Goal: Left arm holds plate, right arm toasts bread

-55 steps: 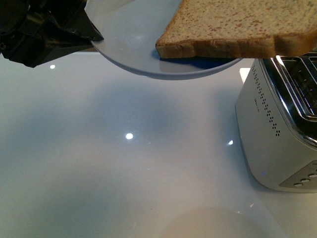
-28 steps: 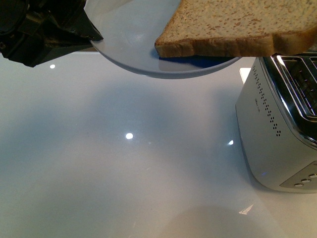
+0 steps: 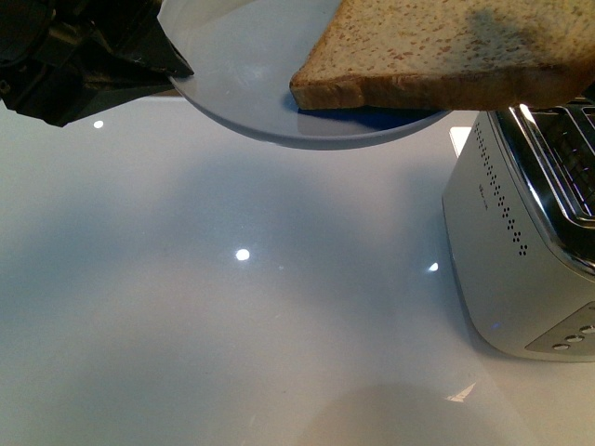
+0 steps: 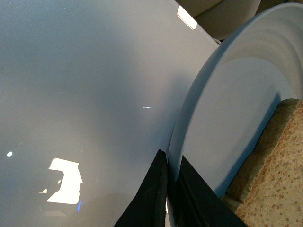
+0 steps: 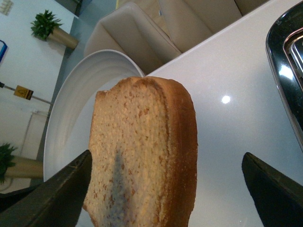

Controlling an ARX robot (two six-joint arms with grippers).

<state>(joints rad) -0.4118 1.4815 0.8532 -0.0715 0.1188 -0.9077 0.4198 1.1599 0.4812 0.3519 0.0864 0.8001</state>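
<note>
The pale blue-white plate (image 3: pixel 237 88) hangs above the table at the top of the front view. My black left gripper (image 3: pixel 167 60) is shut on its left rim. In the left wrist view the two fingers (image 4: pixel 156 189) pinch the plate's (image 4: pixel 232 113) edge. The brown bread (image 3: pixel 437 46) lies on the plate and overhangs its right rim towards the toaster. In the right wrist view my right gripper (image 5: pixel 166 153) stands open, with one fingertip on either side of the bread (image 5: pixel 142 151) and neither touching it. The plate (image 5: pixel 71 113) lies behind the slice.
A silver toaster (image 3: pixel 521 232) with open slots stands on the white glossy table (image 3: pixel 242 307) at the right; its chrome top edge (image 5: pixel 286 61) shows in the right wrist view. Beige chairs (image 5: pixel 142 33) stand beyond the table's far edge.
A dark shadow has come over the right part of the bread in the front view. Plate, bread and left gripper have stayed in place.
</note>
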